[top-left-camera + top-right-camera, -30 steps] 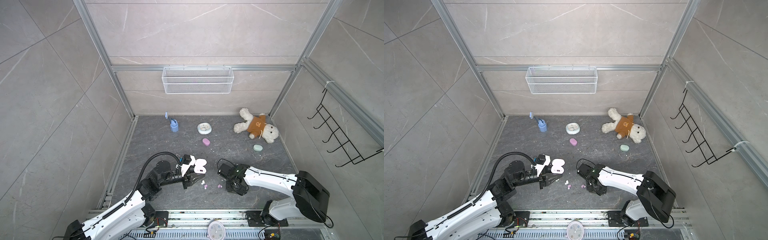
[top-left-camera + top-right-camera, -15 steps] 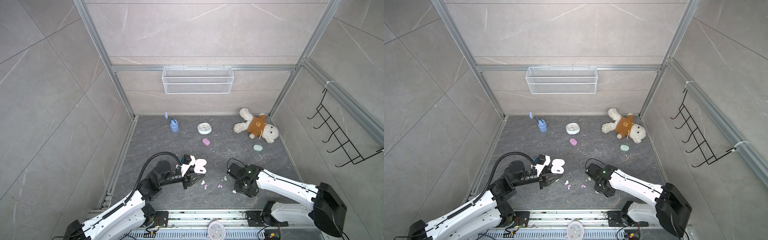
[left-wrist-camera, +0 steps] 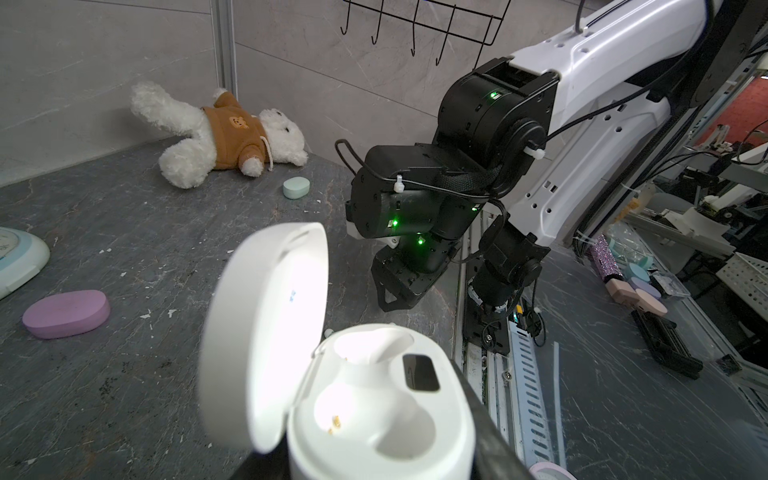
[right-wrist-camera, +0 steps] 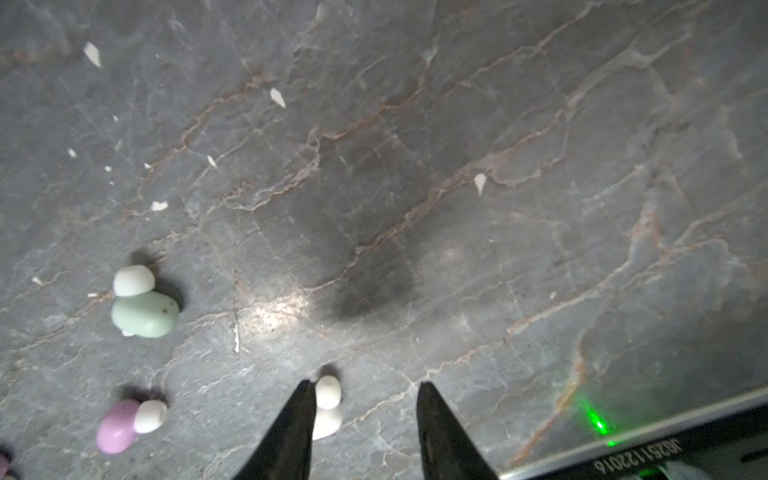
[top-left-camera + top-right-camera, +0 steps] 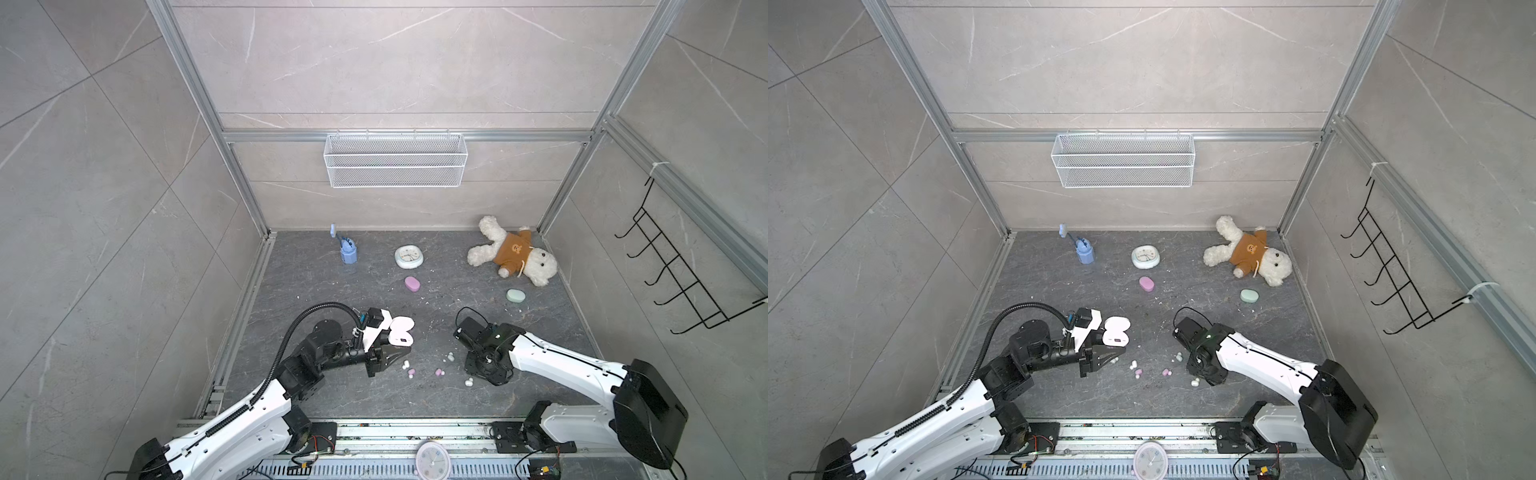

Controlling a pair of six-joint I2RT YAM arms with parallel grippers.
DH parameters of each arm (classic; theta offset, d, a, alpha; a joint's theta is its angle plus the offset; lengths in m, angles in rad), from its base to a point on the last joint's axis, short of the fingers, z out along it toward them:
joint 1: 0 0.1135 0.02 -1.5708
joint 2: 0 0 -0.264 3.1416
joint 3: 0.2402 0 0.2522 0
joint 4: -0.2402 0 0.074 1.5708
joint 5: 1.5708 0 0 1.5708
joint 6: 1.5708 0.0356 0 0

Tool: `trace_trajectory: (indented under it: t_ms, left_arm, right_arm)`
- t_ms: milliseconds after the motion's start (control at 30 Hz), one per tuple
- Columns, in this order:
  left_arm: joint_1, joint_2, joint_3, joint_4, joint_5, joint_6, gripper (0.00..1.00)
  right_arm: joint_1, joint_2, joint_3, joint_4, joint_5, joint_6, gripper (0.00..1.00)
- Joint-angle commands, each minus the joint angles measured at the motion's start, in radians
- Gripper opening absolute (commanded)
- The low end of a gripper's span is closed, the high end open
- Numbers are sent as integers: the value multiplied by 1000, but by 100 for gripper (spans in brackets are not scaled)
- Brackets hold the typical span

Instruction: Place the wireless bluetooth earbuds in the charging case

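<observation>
A white earbud (image 4: 328,405) lies on the dark stone bench (image 4: 457,166) below the spread fingers of the right gripper (image 4: 365,386), partly hidden by one finger (image 4: 291,428) and clear of its twin; we see that gripper open wide, holding nothing. Outside that same finger rest a mint earbud (image 4: 145,313) and a pink earbud (image 4: 118,426). In both top views a second pink earbud (image 5: 411,372) and a second white earbud (image 5: 406,365) sit just beside the left gripper (image 5: 392,352), which is pinched on the base of the white charging case (image 3: 374,415); its lid stands swung open and we find both wells bare. Against a second ago, the right gripper has drawn away from the middle of the bench toward its own side, uncovering the mint earbud, while the left gripper and the charging case have kept their place. Farther back lie a pink case (image 5: 412,284) and a mint case (image 5: 515,296), both shut, a clock (image 5: 409,256) and a teddy bear (image 5: 513,255). On the back wall hangs a wire basket (image 5: 395,160); we make out nothing inside it.
</observation>
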Motion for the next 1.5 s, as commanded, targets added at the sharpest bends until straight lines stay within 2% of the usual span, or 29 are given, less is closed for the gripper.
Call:
trace_trajectory:
  t_ms: [0, 367, 1133, 1267, 1467]
  left_arm:
    - [0, -19, 42, 0, 8, 9, 29]
    - [1, -13, 40, 4, 10, 9, 29]
    - [1, -28, 37, 1, 11, 9, 29]
    - [1, -32, 32, 2, 8, 10, 29]
    - [0, -34, 37, -3, 14, 12, 29]
  right_arm:
    - [-4, 37, 3, 58, -50, -63, 48]
    - [-6, 88, -70, 65, -95, -19, 46]
    - [-7, -11, -134, -26, -111, 97, 41]
    - [-8, -34, -122, -42, -71, 119, 41]
    - [-19, -40, -55, -35, -33, 86, 42]
